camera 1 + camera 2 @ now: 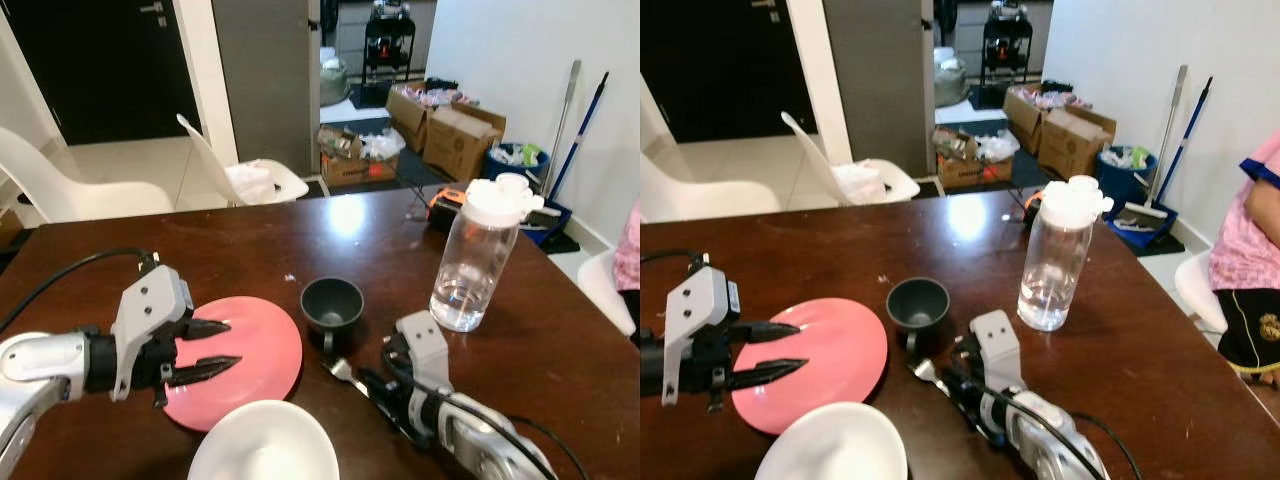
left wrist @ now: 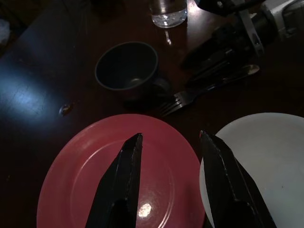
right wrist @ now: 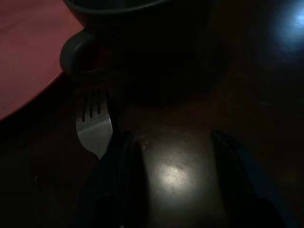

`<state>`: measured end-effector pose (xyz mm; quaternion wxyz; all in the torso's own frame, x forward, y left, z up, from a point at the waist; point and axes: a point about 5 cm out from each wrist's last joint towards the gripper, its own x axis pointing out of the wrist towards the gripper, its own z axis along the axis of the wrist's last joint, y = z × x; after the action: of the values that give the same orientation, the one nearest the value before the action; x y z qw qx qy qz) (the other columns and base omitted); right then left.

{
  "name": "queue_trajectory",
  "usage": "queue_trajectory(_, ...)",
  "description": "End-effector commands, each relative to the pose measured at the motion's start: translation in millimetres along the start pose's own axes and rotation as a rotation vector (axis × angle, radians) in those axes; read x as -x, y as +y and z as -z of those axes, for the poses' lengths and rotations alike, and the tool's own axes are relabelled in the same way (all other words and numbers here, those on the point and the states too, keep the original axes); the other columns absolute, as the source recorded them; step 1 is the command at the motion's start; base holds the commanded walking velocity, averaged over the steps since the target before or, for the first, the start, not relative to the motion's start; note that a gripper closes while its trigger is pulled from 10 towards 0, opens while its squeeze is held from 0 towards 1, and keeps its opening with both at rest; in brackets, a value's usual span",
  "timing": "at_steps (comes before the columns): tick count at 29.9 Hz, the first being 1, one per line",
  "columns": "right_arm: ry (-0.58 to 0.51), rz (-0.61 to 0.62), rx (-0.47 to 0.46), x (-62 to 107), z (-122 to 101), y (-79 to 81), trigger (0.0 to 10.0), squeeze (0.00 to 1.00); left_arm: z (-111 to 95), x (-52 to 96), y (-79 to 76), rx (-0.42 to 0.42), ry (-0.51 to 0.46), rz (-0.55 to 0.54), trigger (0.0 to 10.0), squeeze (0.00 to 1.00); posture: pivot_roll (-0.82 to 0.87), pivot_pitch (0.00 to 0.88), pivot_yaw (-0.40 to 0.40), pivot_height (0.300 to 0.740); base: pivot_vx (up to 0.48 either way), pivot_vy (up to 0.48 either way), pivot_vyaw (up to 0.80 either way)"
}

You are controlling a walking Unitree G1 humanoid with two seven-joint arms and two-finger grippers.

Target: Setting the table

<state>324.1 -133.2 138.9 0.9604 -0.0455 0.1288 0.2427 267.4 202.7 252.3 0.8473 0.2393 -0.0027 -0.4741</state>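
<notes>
You see the dark brown wooden table [image 1: 560, 360]. Your left gripper [image 1: 205, 348] hangs over the round pink plate [image 1: 265, 350] with its fingers apart, holding nothing. Your right gripper [image 3: 171, 156] sits low just right of the silver metal fork [image 1: 342, 371], fingers apart; the fork's handle is hidden beside one finger. The small dark cup [image 1: 331, 303] stands just beyond the fork. The white bowl [image 1: 262, 445] is cut off at the near edge. A clear plastic bottle [image 1: 478, 255] stands on the right.

Camera layout: head stereo pair, two wrist cameras.
Head pair looks forward and down over the brown table [image 1: 560, 360] toward a doorway. Left wrist camera hangs close above the pink plate [image 2: 85, 175], facing the dark cup [image 2: 127, 66] and fork [image 2: 190, 97]. Right wrist camera sits low, very near the same cup and fork; all views share them.
</notes>
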Motion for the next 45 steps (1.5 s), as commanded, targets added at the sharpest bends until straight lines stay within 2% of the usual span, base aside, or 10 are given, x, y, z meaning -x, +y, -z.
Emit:
queue_trajectory(1,0.101,-0.004,-0.009,-2.7,21.6,2.4,10.0,0.0,5.4,-1.2,-1.3,0.015,0.016,0.003,10.0,0.0,0.07,0.14,0.116,0.74,0.0,0.0,0.0)
queue_trajectory(7,0.193,-0.003,0.07,-5.9,35.4,0.0,10.0,0.0,6.0,-2.3,-3.0,0.02,0.012,-0.004,10.0,0.0,0.08,0.14,0.108,0.74,0.0,0.0,0.0)
queue_trajectory(13,0.032,0.034,0.099,-5.7,5.3,-6.2,10.0,0.0,4.9,-2.1,-5.3,0.03,0.002,-0.003,10.0,0.0,0.07,0.138,0.101,0.74,0.0,0.0,0.0)
queue_trajectory(16,-0.06,0.051,0.2,-1.6,-14.7,-5.5,10.0,0.0,8.9,-0.4,-7.8,0.038,0.02,0.023,10.0,0.0,0.07,0.136,0.102,0.74,0.0,0.0,0.0)
queue_trajectory(19,-0.08,0.047,0.208,0.1,-18.9,-3.4,10.0,0.0,10.3,-0.1,-9.1,0.038,0.027,0.035,10.0,0.0,0.07,0.136,0.103,0.74,0.0,0.0,0.0)
queue_trajectory(24,-0.15,-0.046,0.216,7.2,-29.8,18.5,10.0,0.0,14.6,-0.8,-12.8,0.043,0.036,0.051,10.0,0.0,0.06,0.131,0.103,0.74,0.0,0.0,0.0)
queue_trajectory(29,-0.113,-0.109,0.181,3.3,-20.3,29.5,10.0,0.0,15.9,-1.6,-12.9,0.046,0.038,0.047,10.0,0.0,0.06,0.128,0.102,0.74,0.0,0.0,0.0)
queue_trajectory(33,0.001,-0.167,0.167,-4.8,6.5,41.4,10.0,0.0,20.7,-1.5,-14.9,0.062,0.049,0.045,10.0,0.0,0.07,0.128,0.099,0.74,0.0,0.0,0.0)
queue_trajectory(36,0.091,-0.109,0.207,-9.0,24.1,35.7,10.0,0.0,19.9,0.0,-17.3,0.066,0.049,0.056,10.0,0.0,0.08,0.131,0.096,0.74,0.0,0.0,0.0)
queue_trajectory(45,0.133,-0.053,0.251,-5.8,31.5,24.9,10.0,0.0,18.5,0.5,-18.3,0.072,0.043,0.057,10.0,0.0,0.08,0.135,0.098,0.74,0.0,0.0,0.0)
